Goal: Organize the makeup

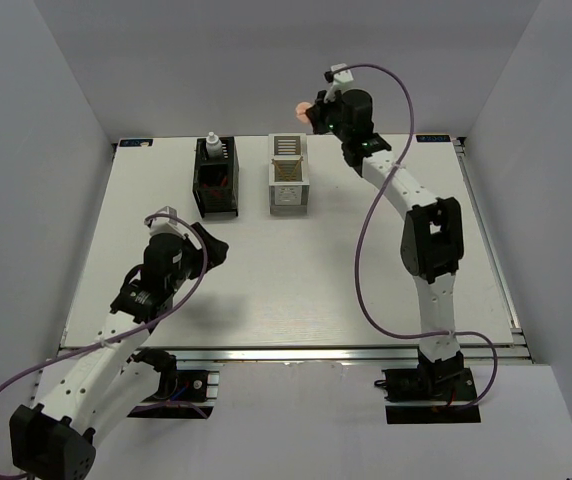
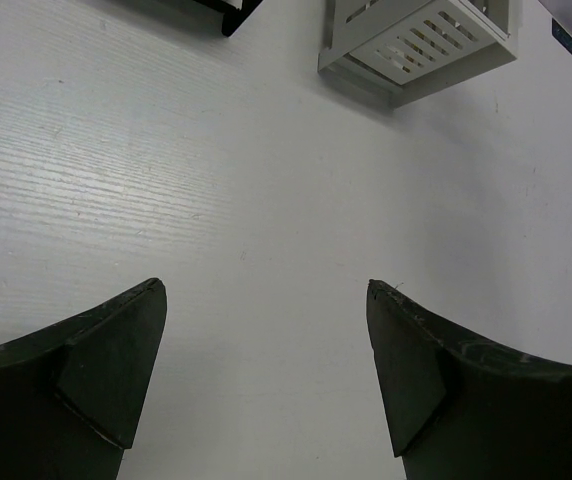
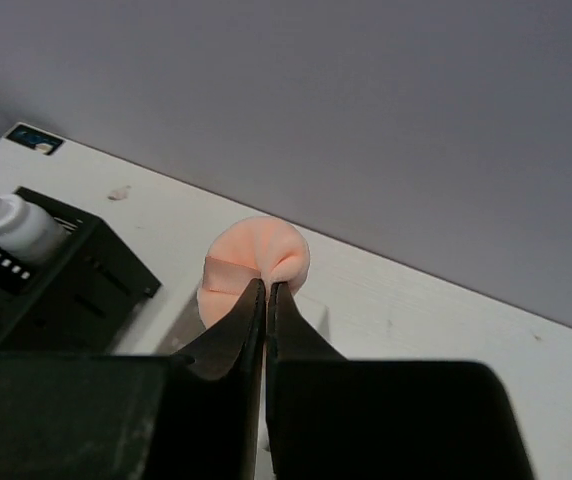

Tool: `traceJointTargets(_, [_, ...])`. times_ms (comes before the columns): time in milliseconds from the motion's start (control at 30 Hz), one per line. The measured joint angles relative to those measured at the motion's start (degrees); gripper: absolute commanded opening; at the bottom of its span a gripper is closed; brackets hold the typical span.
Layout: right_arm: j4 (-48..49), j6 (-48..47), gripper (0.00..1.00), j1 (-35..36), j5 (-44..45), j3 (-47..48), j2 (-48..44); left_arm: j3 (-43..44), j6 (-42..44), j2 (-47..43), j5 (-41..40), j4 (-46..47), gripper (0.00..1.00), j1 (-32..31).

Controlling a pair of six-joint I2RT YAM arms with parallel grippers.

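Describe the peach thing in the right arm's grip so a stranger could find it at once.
At the far edge of the white table, a black slatted box and a white slatted box stand side by side. By the white one's far right corner, the right pincer is shut on a round peach pad. It is the only peach thing in view, held off the table.

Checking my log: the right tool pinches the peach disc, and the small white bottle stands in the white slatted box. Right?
Not quite. The small white bottle stands in the black slatted box, not the white slatted box, as the top external view shows. The right tool does pinch the peach disc.
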Motion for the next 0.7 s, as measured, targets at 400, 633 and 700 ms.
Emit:
traceJointTargets(400, [-0.39,-3.39,0.05,6.08,-0.66,5.22,9.60,-1.14,-0.68,-3.02,-0.09,-0.39,0.91,0.00])
traceJointTargets(633, [0.02,-6.14,0.41,5.81,0.92,3.54,9.79,-1.29,-0.81,-3.21,-0.17,-0.42,0.91,0.00])
traceJointTargets(700, [0.24,-6.88,0.51,5.73,1.22,3.54,9.79,-1.29,-0.81,-3.21,-0.20,-0.44,0.91,0.00])
